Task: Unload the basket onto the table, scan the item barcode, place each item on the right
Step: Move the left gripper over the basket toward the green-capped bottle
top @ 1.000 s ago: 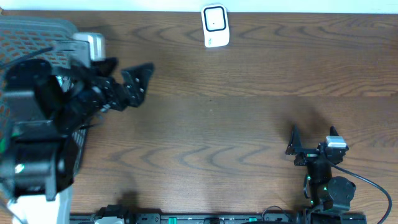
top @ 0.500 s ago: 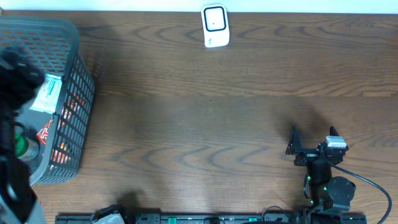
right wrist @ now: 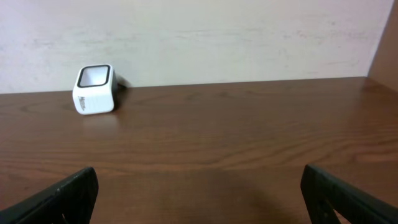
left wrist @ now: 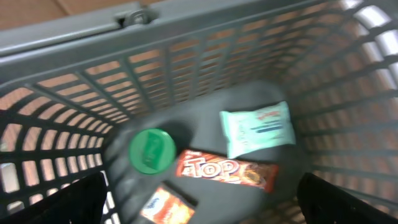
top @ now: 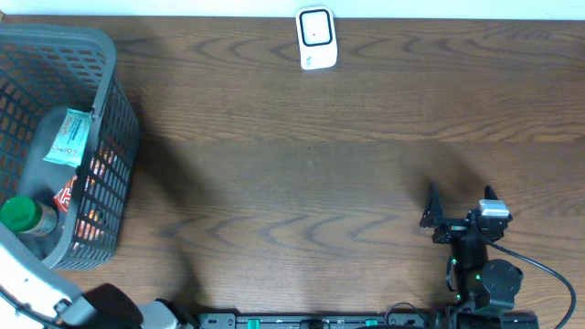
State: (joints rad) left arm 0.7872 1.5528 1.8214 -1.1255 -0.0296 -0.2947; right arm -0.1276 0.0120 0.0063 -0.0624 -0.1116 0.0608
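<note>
Overhead, a grey basket [top: 117, 110] is sitting at the bench's [top: 292, 183] left end, holding a mint packet [top: 69, 137] and a green-lidded bottle [top: 20, 215]. The white scanner [top: 316, 38] is standing at the far edge. The right pincer [top: 459, 208] is hanging spread near the front edge.

From the left wrist, the left pincer [left wrist: 202, 193] is hovering spread over the basket, where a red "TOP" bar [left wrist: 226, 171] is lying.

The right wrist camera is facing the scanner, well apart.

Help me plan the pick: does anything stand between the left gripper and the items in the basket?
Nothing visible does. The left gripper hangs open above the basket, and the Top bar, green-lidded bottle and mint packet lie uncovered on its floor; only the basket's walls surround them.
</note>
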